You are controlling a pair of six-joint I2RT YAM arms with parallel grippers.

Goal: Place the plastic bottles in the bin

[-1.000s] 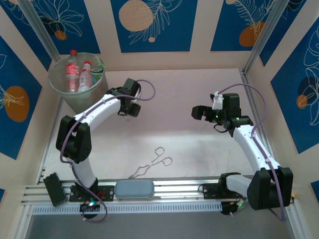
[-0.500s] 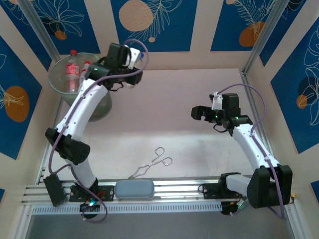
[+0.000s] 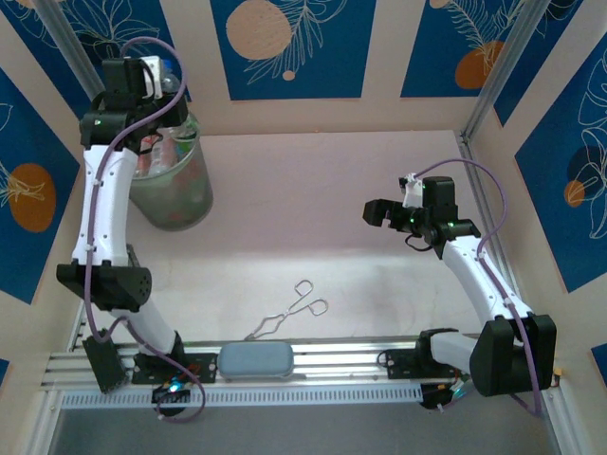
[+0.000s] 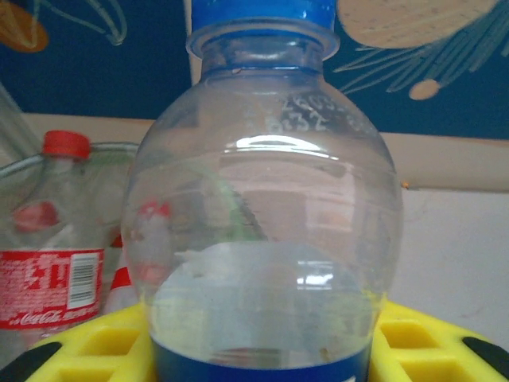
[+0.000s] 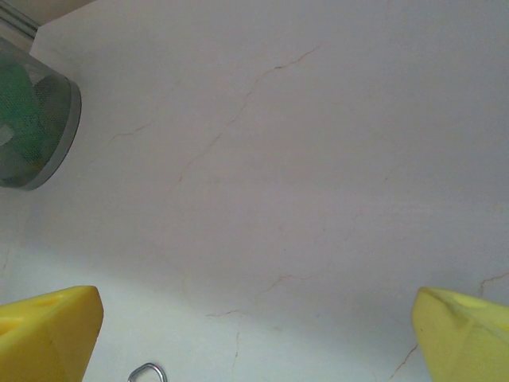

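Left gripper (image 3: 156,83) clamps a blue-capped bottle (image 4: 262,231) above the bin (image 3: 182,201) at the table's (image 3: 313,180) far-left corner; right gripper (image 3: 377,212) hangs wide open near the right edge.

The blue-capped bottle (image 4: 262,239) is cut off top and bottom.

Left arm (image 3: 100,190) now stands raised and outstretched, no longer folded low over the counter (image 3: 341,218). The bin (image 3: 180,194), earlier well aside of the left jaws, now lies beneath them; a blue-capped bottle (image 4: 262,199) sits between them.
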